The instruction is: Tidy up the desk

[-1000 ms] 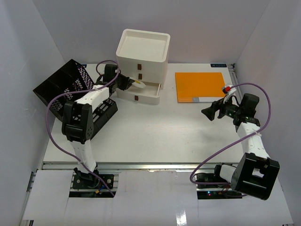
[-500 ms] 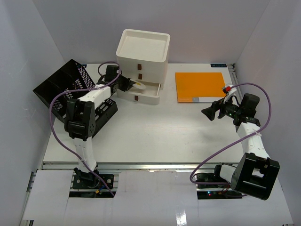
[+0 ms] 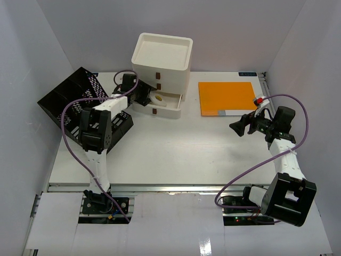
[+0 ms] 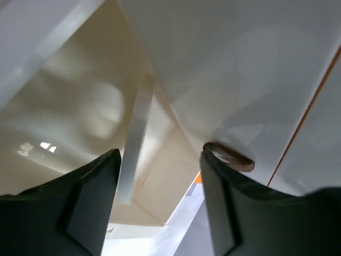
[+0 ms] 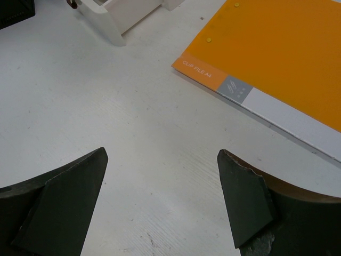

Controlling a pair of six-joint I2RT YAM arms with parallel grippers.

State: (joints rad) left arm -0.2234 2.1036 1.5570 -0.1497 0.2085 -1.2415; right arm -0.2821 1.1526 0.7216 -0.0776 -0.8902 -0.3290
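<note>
The white desk (image 3: 176, 144) carries a white three-drawer box (image 3: 162, 53) at the back, its bottom drawer (image 3: 169, 110) pulled out. A pale ring, like a tape roll (image 3: 158, 98), lies in that drawer. My left gripper (image 3: 144, 96) is at the drawer's left end, open, with nothing between its fingers. The left wrist view shows the left gripper (image 4: 160, 156) apart over the cream drawer inside (image 4: 80, 106), a brown handle (image 4: 230, 157) by the right finger. My right gripper (image 3: 235, 127) hovers open over bare desk (image 5: 133, 122), just in front of an orange clip file (image 3: 226, 97).
A black mesh file rack (image 3: 74, 98) lies tipped at the left, under the left arm. The orange clip file (image 5: 287, 48) lies flat at the back right. The box's foot (image 5: 120, 21) shows in the right wrist view. White walls close in three sides.
My left gripper has gone from shut to open and let the pale ring go; it now lies in the open drawer. The right arm has not moved.
</note>
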